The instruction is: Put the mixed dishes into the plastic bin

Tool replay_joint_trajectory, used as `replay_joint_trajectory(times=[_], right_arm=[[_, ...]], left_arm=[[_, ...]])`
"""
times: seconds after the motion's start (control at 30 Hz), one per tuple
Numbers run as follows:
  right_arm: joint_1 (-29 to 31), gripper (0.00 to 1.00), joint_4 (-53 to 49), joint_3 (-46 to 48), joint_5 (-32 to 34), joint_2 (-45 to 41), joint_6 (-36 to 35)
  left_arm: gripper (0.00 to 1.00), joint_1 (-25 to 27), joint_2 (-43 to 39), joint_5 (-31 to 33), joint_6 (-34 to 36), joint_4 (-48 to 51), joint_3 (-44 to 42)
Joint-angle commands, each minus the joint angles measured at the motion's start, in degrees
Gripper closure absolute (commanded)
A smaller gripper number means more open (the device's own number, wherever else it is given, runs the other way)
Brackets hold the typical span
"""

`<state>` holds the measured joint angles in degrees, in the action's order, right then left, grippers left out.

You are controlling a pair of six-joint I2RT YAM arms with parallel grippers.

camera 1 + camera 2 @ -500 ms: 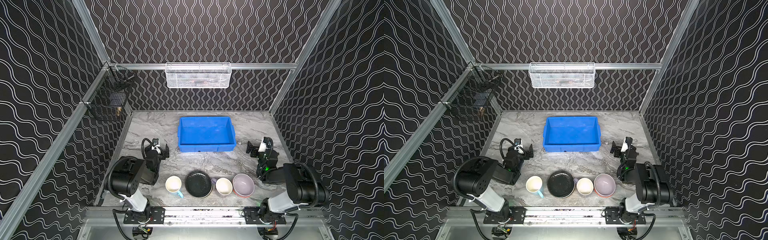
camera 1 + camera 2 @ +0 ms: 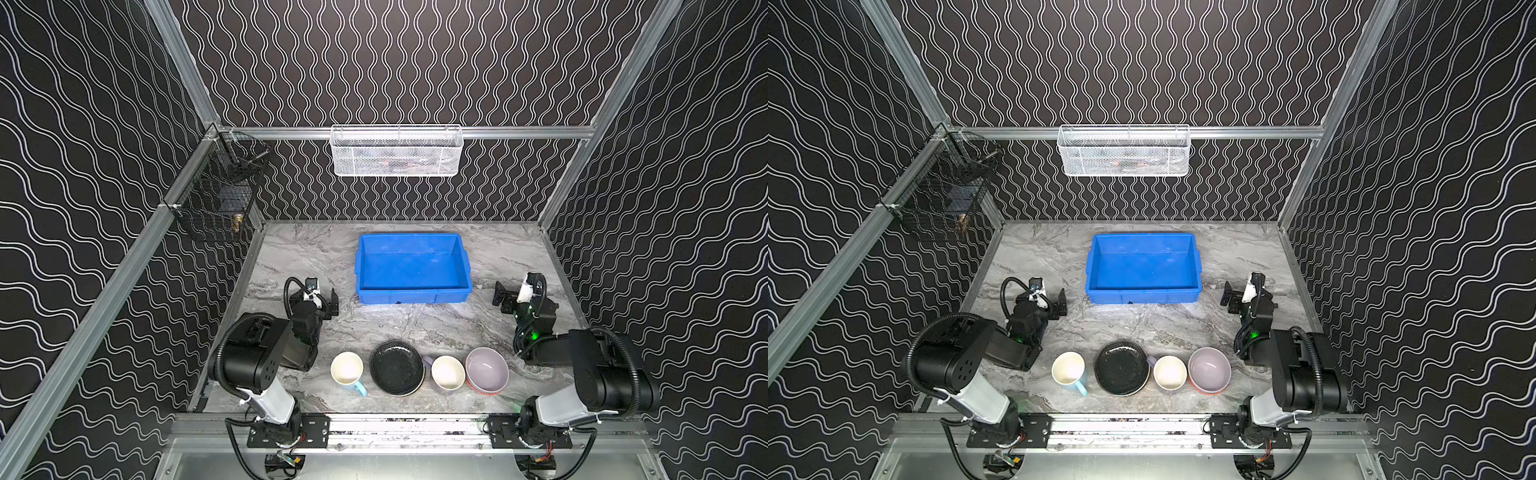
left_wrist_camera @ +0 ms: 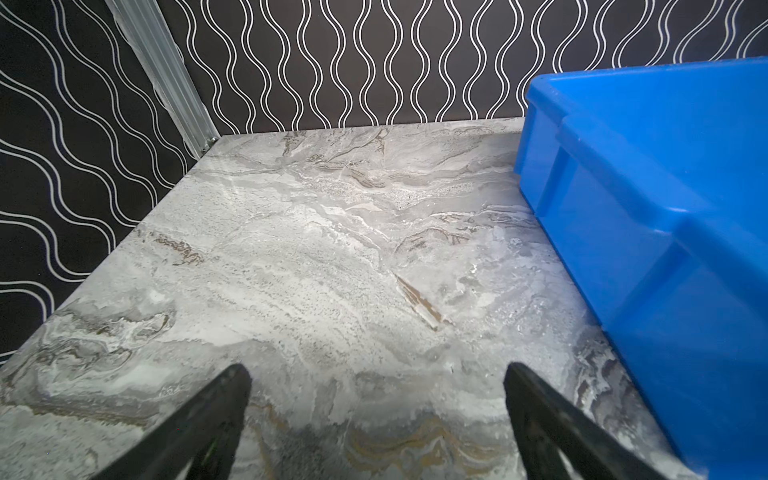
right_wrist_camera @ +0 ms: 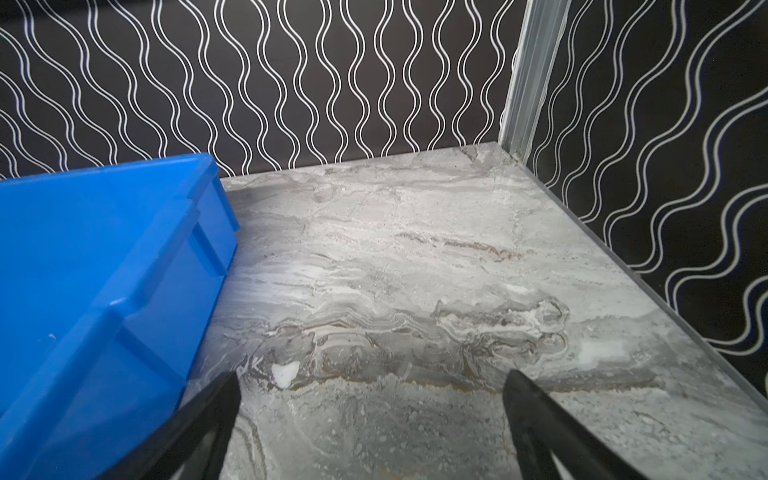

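Note:
Along the table's front edge stands a row of dishes: a light blue mug [image 2: 348, 368], a black plate [image 2: 397, 368], a lavender mug [image 2: 448, 372] and a lavender bowl [image 2: 487, 369] with an orange rim [image 2: 478, 388] showing under it. The blue plastic bin [image 2: 413, 296] sits behind them at mid-table, with nothing in it. My left gripper [image 2: 326, 302] rests open just left of the bin's front corner, and in the left wrist view [image 3: 376, 370] only marble lies between its fingers. My right gripper [image 2: 505, 297] is open at the bin's right, [image 4: 372, 375] over bare marble.
A white mesh basket [image 2: 397, 151] hangs on the back wall above the bin. A black wire basket [image 2: 216, 199] hangs on the left wall. Patterned walls close the table on three sides, and both arm bases sit on the front rail.

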<state>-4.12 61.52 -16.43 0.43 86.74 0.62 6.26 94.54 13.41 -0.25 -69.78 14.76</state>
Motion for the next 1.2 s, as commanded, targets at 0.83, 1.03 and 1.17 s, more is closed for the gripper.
replay_joint_trajectory(times=[0.83, 1.03, 1.17], right_arm=[[0.5, 0.01, -12.5, -6.4, 8.6, -2.6, 3.1], [0.6, 0.01, -50.8, -28.8, 18.0, -1.6, 11.3], [1.2, 0.01, -61.5, -37.4, 17.2, -2.9, 13.8]], left_arm=[[0.01, -0.2, -0.3, -0.9, -0.1, -1.5, 0.4], [0.01, 0.9, -0.2, 1.2, 0.4, -3.1, -0.4], [0.01, 0.9, -0.3, 1.2, 0.5, -3.1, -0.4]])
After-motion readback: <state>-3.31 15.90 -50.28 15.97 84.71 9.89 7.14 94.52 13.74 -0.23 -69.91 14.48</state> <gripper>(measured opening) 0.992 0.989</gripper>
